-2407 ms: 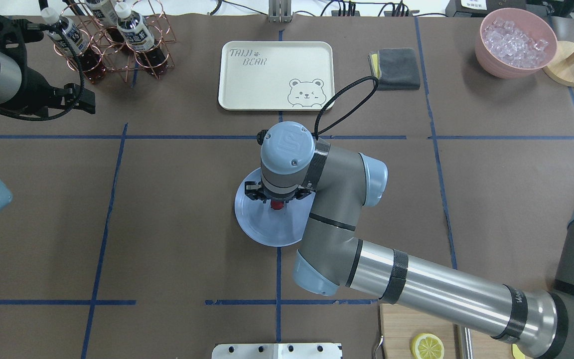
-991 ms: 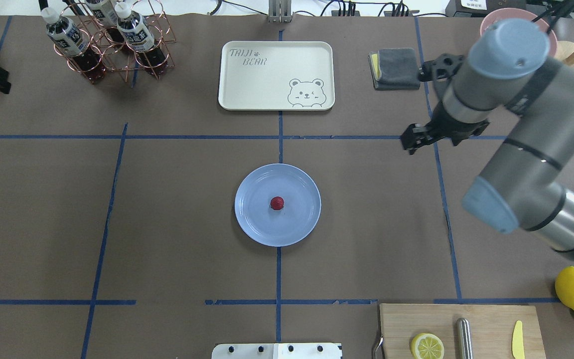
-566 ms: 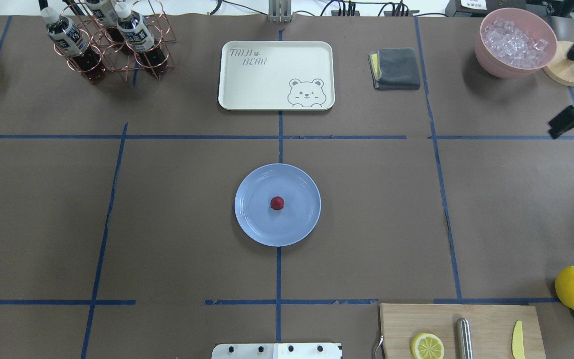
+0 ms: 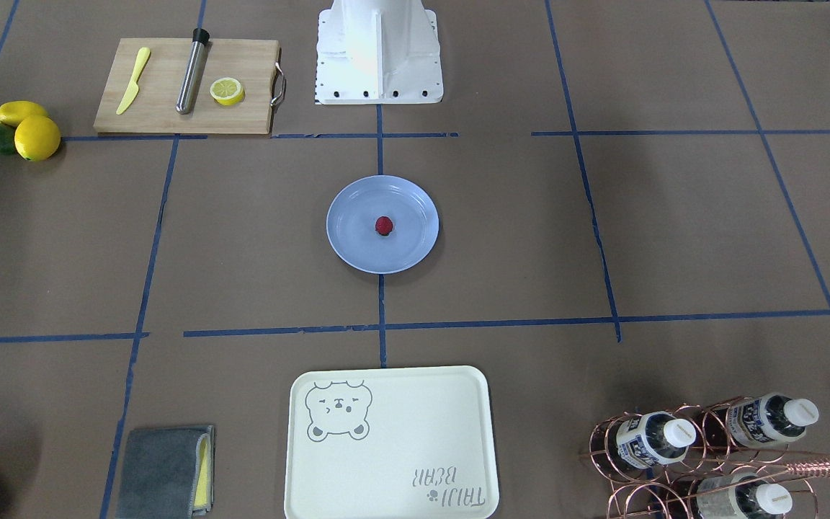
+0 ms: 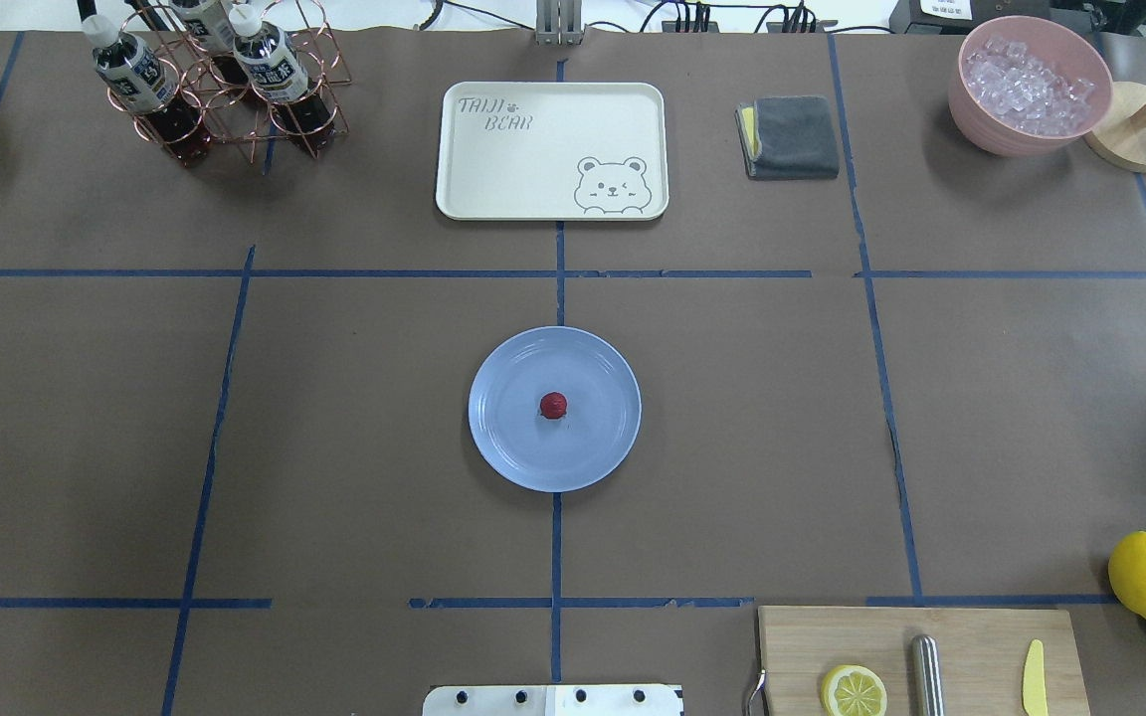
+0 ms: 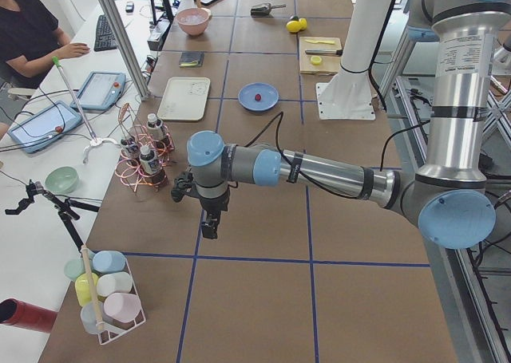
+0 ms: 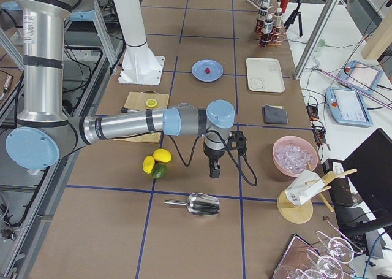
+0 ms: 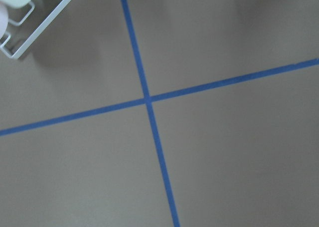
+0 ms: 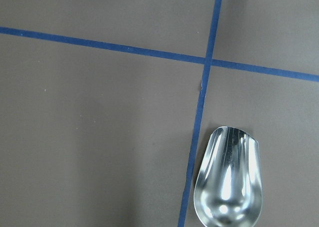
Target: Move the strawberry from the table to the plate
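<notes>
The left fingers point(image 6: 208, 226) and the right fingers point(image 7: 214, 168) hang far from the plate point(image 5: 503, 447); both pairs are wide open. The strawberry point(image 5: 553, 405) sits in the plate's middle. Only a bump to the plate could roll it off.

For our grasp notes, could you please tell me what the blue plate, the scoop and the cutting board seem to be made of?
The plate: glossy light-blue, with soft highlights; plastic or glazed ceramic, I cannot tell which. The scoop: polished metal, probably steel, given its mirror-like reflections. The cutting board: pale matte wood or bamboo, judging by its tan colour.
</notes>
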Available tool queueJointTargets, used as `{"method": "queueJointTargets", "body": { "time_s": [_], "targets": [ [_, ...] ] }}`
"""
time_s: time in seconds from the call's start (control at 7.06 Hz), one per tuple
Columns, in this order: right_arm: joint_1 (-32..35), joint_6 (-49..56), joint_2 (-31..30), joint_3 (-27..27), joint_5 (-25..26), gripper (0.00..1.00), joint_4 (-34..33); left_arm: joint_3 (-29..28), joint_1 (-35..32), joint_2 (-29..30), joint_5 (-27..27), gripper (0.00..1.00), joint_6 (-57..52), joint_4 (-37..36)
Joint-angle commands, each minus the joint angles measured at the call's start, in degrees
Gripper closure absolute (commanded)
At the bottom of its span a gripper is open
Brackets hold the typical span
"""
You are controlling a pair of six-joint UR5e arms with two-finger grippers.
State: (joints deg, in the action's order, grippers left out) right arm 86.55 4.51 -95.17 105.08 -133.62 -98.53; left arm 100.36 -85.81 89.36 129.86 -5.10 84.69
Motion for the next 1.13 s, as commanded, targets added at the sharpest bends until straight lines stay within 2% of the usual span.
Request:
{"method": "queueJointTargets", "body": {
  "time_s": [0.0,0.14,0.28,0.42,0.99],
  "targets": [
    [2.47,0.68,-0.71,-2.85,-1.54,0.0,3.41,-2.0,-3.72,-1.47,0.04,0.0,-3.41,-0.14],
    [4.05,1.2,-1.68,-4.34,-7.29,0.0,3.7,-3.84,-4.27,-1.47,0.3,0.0,-5.52,-0.14],
    [6.07,4.25,-1.78,-8.01,-8.31,0.0,6.05,-6.21,-4.54,-1.39,4.3,0.0,-5.63,-0.06],
    [7.74,8.28,-1.78,-11.0,-8.49,0.0,9.29,-7.19,-4.54,-1.38,6.26,0.0,-5.63,0.12],
    [9.17,5.19,-0.9,-10.51,-7.88,0.0,9.41,-7.46,-4.45,-1.3,6.28,0.0,-5.1,0.47]
  ]
}}
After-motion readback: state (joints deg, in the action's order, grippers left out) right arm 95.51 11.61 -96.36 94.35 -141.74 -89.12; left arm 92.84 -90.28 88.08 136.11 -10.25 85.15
